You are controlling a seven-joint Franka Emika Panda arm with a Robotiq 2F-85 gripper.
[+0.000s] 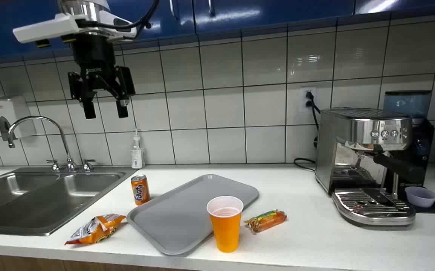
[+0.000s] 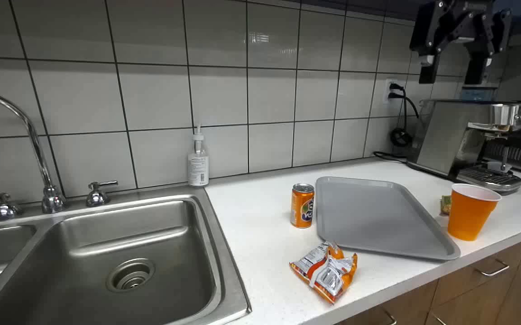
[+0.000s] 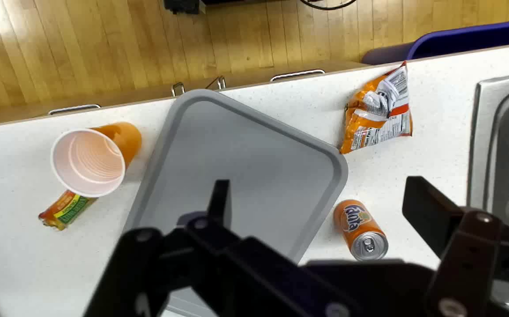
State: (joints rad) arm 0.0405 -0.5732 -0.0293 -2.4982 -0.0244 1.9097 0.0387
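Wood flooring (image 3: 245, 39) shows only in the wrist view; the hand (image 1: 106, 110) gapes wide, empty.

Fingers (image 2: 428, 74) wide apart, high above white counter (image 2: 258, 216)

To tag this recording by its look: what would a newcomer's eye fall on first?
Probably the big gray tray on the white counter, with orange things around it: can and bag toward the sink, cup and wrapped snack toward the coffee machine. Then the black gripper, hanging open high above the counter, holding nothing.
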